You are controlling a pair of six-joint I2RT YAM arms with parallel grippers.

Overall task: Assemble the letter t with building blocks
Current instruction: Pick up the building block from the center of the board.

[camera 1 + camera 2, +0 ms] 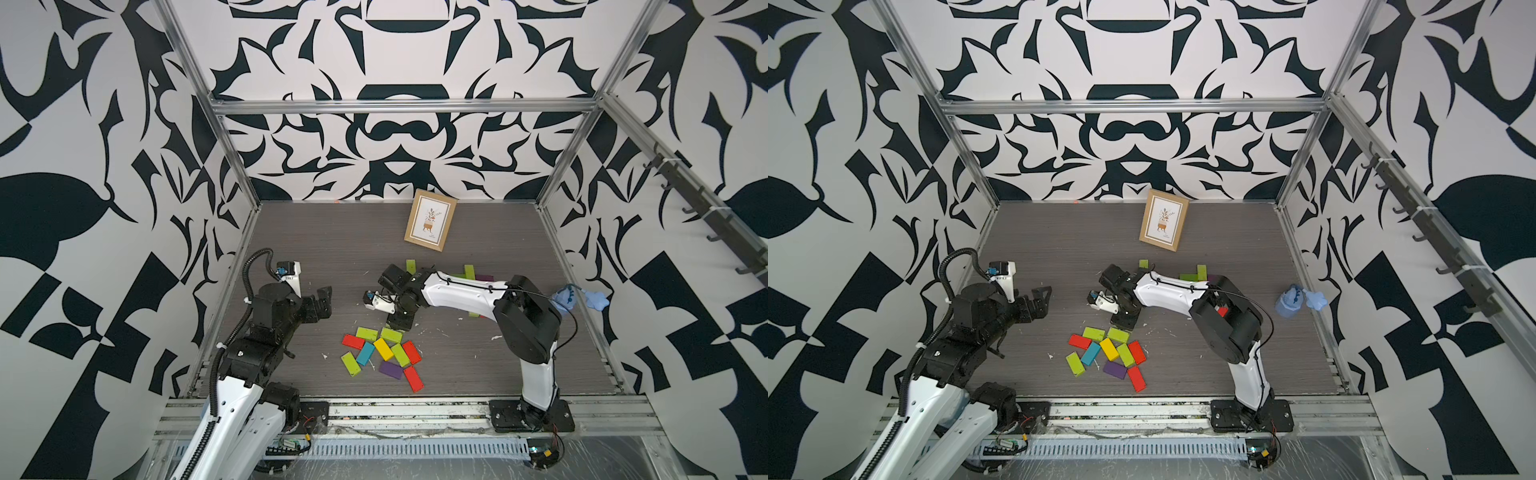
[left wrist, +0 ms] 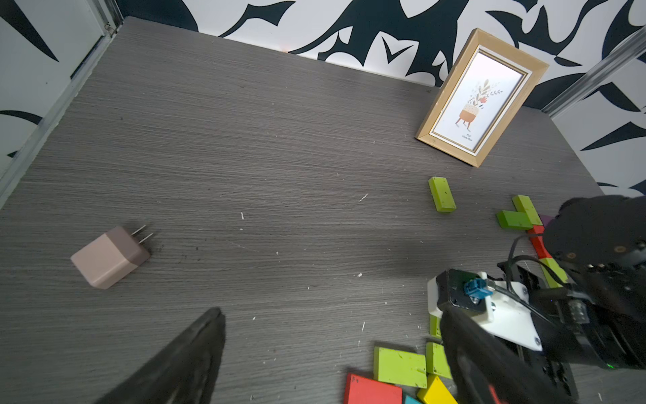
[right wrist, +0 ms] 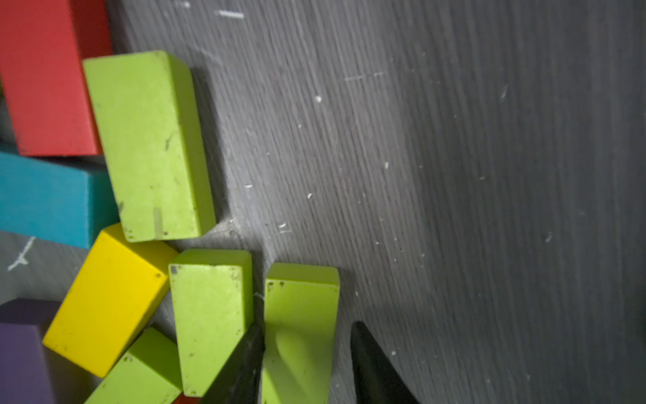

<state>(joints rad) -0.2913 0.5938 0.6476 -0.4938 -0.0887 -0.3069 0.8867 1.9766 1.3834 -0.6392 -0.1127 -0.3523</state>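
Right now my right gripper (image 3: pixel 307 325) straddles a lime green block (image 3: pixel 300 307) on the edge of the pile of blocks (image 1: pixel 384 351) that faces the picture frame (image 1: pixel 430 220). One finger (image 3: pixel 244 360) touches the block's long side and the other stands just clear of it, so nothing is pinched yet. My left gripper (image 2: pixel 334 313) hangs with its fingers spread wide, well apart from the frame and holding nothing, while a few loose blocks (image 1: pixel 469 272) lie on the table (image 1: pixel 332 249) nearer the frame than the pile.

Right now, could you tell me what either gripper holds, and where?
Nothing yet. The right gripper straddles a lime green block across its long sides, a gap beside one finger; the left gripper is open, empty.
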